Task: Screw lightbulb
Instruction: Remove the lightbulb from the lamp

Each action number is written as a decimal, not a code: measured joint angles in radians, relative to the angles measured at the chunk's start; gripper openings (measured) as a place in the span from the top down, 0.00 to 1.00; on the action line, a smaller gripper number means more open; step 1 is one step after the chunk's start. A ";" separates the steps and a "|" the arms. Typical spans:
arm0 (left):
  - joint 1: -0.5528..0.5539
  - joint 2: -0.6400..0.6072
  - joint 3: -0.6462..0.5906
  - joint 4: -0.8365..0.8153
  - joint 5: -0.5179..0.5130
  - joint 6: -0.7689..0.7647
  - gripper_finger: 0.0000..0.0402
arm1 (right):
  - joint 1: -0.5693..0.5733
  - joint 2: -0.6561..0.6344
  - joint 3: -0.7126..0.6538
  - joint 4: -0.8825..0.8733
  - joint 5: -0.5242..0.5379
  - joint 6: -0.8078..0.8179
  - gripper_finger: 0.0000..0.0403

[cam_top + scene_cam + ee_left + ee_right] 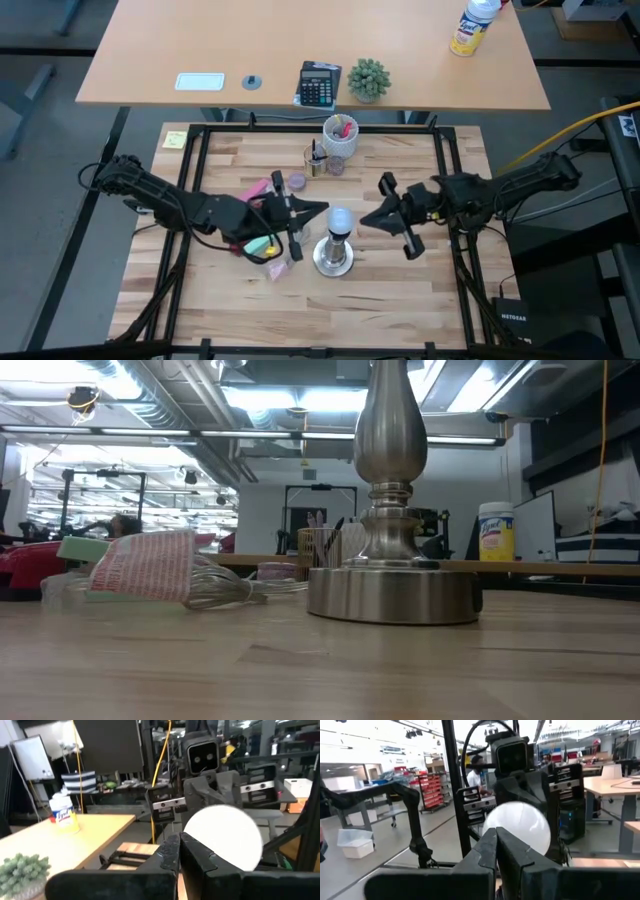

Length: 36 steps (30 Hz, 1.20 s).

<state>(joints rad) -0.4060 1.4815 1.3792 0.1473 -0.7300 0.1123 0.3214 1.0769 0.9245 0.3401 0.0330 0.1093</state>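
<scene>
The frosted-white lightbulb (341,220) stands upright by its base in the top of the silvery socket stand (333,258), whose round foot (392,592) rests on the wooden table. The low view cuts the bulb off. My left gripper (322,209) is shut and level at the bulb's left side. My right gripper (363,222) is shut and nearly level at its right side. In each wrist view the globe (230,840) (520,827) shows just past the shut fingertips, with the other arm behind it. My left gripper's shut tips (179,842) come level from the table's left, close against the globe's left side; I cannot tell whether they touch it. My right gripper's shut tips (496,837) come from the table's right, close to the globe's right side; whether they touch cannot be told.
A clear plastic wrapper with pink and green pieces (268,245) (150,570) lies left of the stand. A white cup with pens (340,135) and small jars stand at the far side. A desk beyond holds a calculator (318,84), a plant and a wipes tub.
</scene>
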 joint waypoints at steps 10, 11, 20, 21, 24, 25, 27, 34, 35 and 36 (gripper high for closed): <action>-0.006 0.000 0.000 -0.034 0.017 -0.028 0.99 | 0.000 0.022 0.000 0.003 0.064 -0.001 0.96; -0.007 0.000 0.000 -0.035 0.017 -0.031 0.99 | 0.000 0.022 0.000 0.003 0.074 -0.001 0.96; -0.016 -0.001 0.000 -0.045 0.012 -0.049 0.99 | 0.000 0.066 0.001 0.059 0.108 -0.018 0.96; -0.018 -0.001 0.000 -0.046 0.010 -0.051 0.99 | 0.000 0.072 0.001 0.066 0.115 -0.028 0.96; -0.025 -0.003 0.000 -0.058 0.006 -0.057 0.99 | 0.001 0.077 0.001 0.080 0.149 -0.055 0.96; -0.028 -0.003 0.000 -0.058 0.004 -0.058 0.99 | 0.001 0.078 0.001 0.083 0.156 -0.063 0.96; -0.035 -0.003 0.000 -0.057 0.005 -0.059 0.99 | 0.001 0.078 0.001 0.089 0.171 -0.074 0.96; -0.063 0.003 0.000 -0.057 0.029 -0.061 0.99 | -0.003 0.082 0.000 0.095 0.275 -0.093 0.96; -0.067 0.002 0.000 -0.056 0.027 -0.061 0.99 | -0.003 0.081 0.000 0.097 0.294 -0.097 0.96; -0.071 0.002 0.000 -0.054 0.026 -0.061 0.99 | -0.003 0.081 0.000 0.097 0.308 -0.107 0.96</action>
<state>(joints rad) -0.4771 1.4834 1.3792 0.0934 -0.7038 0.0517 0.3184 1.1576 0.9249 0.4374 0.3411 0.0018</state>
